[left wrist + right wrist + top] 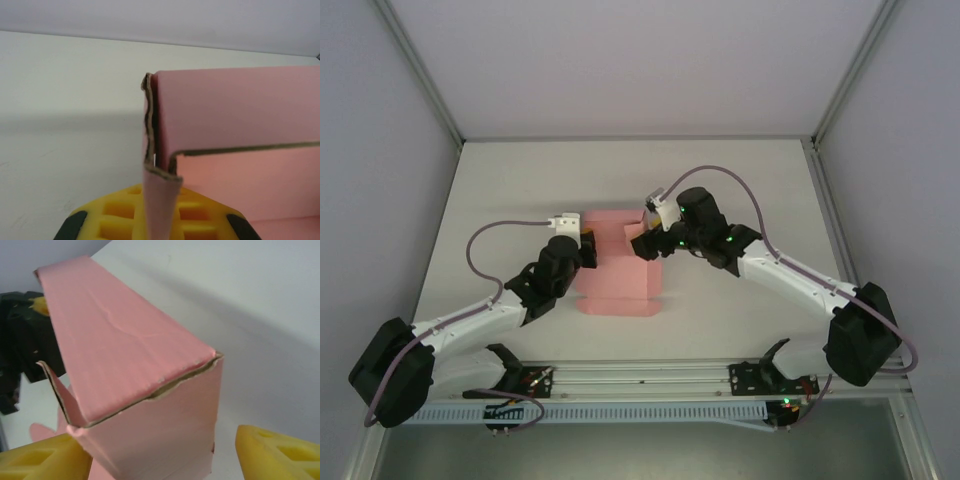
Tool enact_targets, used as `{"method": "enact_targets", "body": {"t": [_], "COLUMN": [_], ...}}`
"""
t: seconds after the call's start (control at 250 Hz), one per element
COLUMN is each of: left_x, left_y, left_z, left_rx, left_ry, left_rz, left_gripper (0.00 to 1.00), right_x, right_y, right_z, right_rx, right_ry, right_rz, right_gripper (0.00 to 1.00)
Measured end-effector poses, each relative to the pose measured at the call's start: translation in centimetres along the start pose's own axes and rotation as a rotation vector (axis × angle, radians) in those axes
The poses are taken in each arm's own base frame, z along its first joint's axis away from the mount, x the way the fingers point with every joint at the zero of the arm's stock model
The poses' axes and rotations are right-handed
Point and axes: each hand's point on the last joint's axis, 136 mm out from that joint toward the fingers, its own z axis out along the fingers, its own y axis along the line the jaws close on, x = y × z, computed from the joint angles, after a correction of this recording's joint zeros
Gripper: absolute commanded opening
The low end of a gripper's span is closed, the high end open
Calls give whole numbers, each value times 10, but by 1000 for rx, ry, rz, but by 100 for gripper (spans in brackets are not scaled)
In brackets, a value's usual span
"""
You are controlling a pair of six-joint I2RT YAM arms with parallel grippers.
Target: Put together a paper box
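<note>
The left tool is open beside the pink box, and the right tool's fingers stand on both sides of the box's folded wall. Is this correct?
Not quite. The left tool is shut on a wall of the paper box, as the left wrist view shows. The rest is right.

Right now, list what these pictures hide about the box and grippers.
- Top view: both wrists overlap the box's far end, hiding any contact there.
- Left wrist view: the left gripper is cut off by the bottom edge, and the box's right end by the frame.
- Right wrist view: the right gripper is cut off at the bottom corners, and the box's base lies below the frame.
</note>
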Motion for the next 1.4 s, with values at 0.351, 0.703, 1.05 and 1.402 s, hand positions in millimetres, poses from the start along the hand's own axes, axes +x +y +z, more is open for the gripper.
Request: {"method": "enact_targets", "body": {"t": [0.351,0.703,1.05,1.402], "left_x": [8,10,15,18], "left_y": [2,2,3,-12], "left_z": [3,15,28,37], "left_rx": [-11,-98,-167,-70], "left_ry": [25,89,218,245], "left_rz": [-7,-103,-244,-215], "left_gripper": [0,0,0,0], "right_x": [8,0,8,13], "right_y": [-22,-67,-85,-95], "right_z": [19,28,21,19], "right_rx": [260,661,818,881], "right_ry": [9,-15,37,33], "right_rz": [-5,30,119,144], "right_gripper": [21,0,1,9]}}
